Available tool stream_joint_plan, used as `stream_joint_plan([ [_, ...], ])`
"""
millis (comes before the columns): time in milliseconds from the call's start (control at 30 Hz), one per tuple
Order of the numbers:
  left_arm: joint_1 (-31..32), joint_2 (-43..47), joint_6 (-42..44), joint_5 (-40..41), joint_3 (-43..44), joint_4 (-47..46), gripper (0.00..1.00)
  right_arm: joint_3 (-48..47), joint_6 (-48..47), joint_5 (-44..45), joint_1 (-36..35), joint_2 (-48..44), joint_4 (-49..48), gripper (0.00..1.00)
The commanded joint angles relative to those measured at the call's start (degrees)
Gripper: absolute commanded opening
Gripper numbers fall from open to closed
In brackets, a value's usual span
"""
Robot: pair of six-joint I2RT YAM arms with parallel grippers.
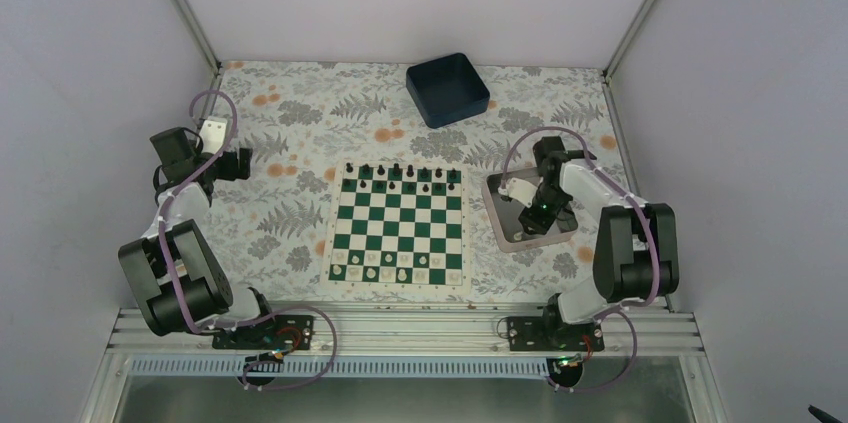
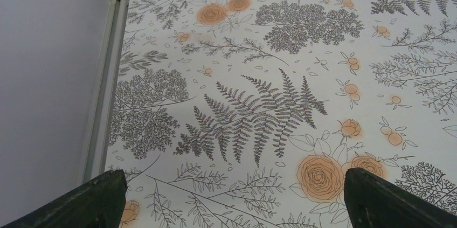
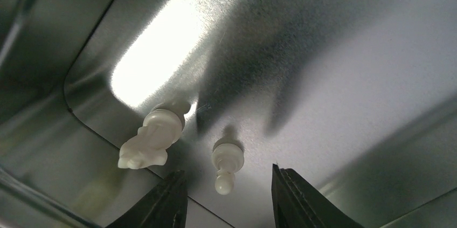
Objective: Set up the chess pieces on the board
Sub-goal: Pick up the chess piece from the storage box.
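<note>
The board [image 1: 397, 289] lies mid-table, with several cream chess pieces [image 1: 385, 270] along its near rows and black pieces [image 1: 400, 175] along the far edge. In the right wrist view two more cream pieces stand on a silver tray [image 3: 334, 77]. One is a pawn [image 3: 226, 163]; a knight [image 3: 151, 139] stands to its left. My right gripper [image 3: 229, 185] is open just above the tray, and the pawn stands in the gap between its fingers, touching neither. My left gripper [image 2: 234, 185] hangs open and empty over the floral tablecloth at the far left [image 1: 240, 163].
The silver tray [image 1: 505, 233] sits just right of the board, under my right arm. A dark blue square bin [image 1: 447, 89] stands at the back, beyond the board. Metal frame posts and white walls bound the table on the left, right and back.
</note>
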State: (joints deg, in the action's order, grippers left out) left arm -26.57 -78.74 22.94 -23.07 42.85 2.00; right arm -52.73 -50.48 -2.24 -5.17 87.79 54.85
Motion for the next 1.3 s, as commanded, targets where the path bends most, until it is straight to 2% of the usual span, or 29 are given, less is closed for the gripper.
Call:
stream_joint_plan([
  [0,-0.4,0.2,0.2,-0.1,1.0,-1.3,1.0,0.4,0.7,1.0,0.4,0.9,-0.7,0.41],
  [167,-0.4,0.1,0.2,-0.1,0.9,-1.2,1.0,0.0,0.9,1.3,0.5,1.9,-0.4,0.35],
  [367,-0.4,-0.1,0.2,-0.1,0.9,-1.4,1.0,0.2,0.8,1.4,0.8,1.9,-0.2,0.33],
  [633,-0.4,0.0,0.2,-0.3,0.9,-1.2,1.0,-0.4,0.8,0.9,0.8,1.8,-0.3,0.11],
  [900,-0.4,0.2,0.1,-0.8,1.1,-1.1,1.0,-8.6,0.2,4.2,-0.1,-1.5,4.6,0.08],
  [1100,-0.4,1.2,-0.2,-2.4,1.4,-1.1,1.0,-16.4,0.5,5.3,-8.1,-3.2,9.5,0.08],
  [1267,-0.4,2.4,-0.4,-3.8,1.5,-1.3,1.0,-16.0,3.6,2.7,-19.4,-4.2,11.4,0.08],
])
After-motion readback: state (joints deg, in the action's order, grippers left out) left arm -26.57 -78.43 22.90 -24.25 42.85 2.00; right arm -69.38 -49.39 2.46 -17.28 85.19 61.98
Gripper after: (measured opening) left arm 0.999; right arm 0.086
